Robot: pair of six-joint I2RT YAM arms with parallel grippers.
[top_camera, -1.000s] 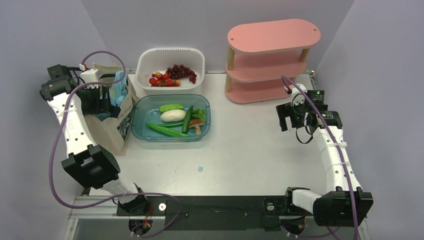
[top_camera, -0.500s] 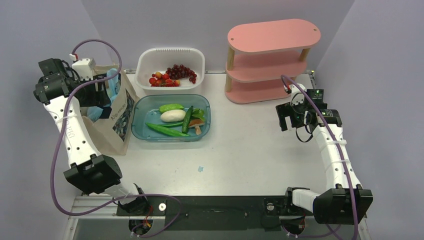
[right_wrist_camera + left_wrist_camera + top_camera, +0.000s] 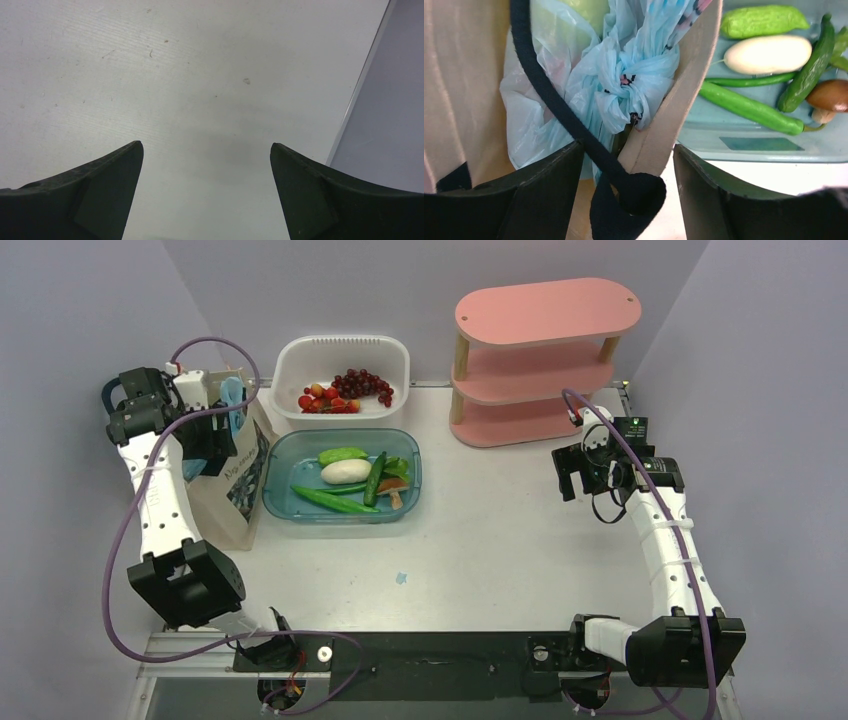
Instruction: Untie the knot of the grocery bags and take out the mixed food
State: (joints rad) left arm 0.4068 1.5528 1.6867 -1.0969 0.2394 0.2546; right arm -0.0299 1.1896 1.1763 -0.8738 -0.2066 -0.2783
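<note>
The beige canvas tote (image 3: 225, 510) stands at the table's far left, with the light blue plastic bag (image 3: 235, 405) poking out of its top. In the left wrist view the bag's knot (image 3: 626, 85) is a bunched blue lump just inside the tote's right rim (image 3: 684, 80). A green pear (image 3: 584, 7) shows through the plastic. My left gripper (image 3: 215, 435) is open over the tote's mouth. A navy loop handle (image 3: 554, 100) and the rim run between its fingers (image 3: 629, 147). My right gripper (image 3: 570, 475) is open and empty above bare table (image 3: 206, 145).
A clear teal tub (image 3: 290, 505) of green vegetables and a white oval vegetable sits right of the tote. A white slotted basket (image 3: 290, 365) with grapes stands behind it. A pink three-tier shelf (image 3: 540, 360) stands at the back right.
My left arm swung left and then back right, and its gripper now sits over the tote's right rim. The tote's mouth looks narrower. The right arm has not moved.
</note>
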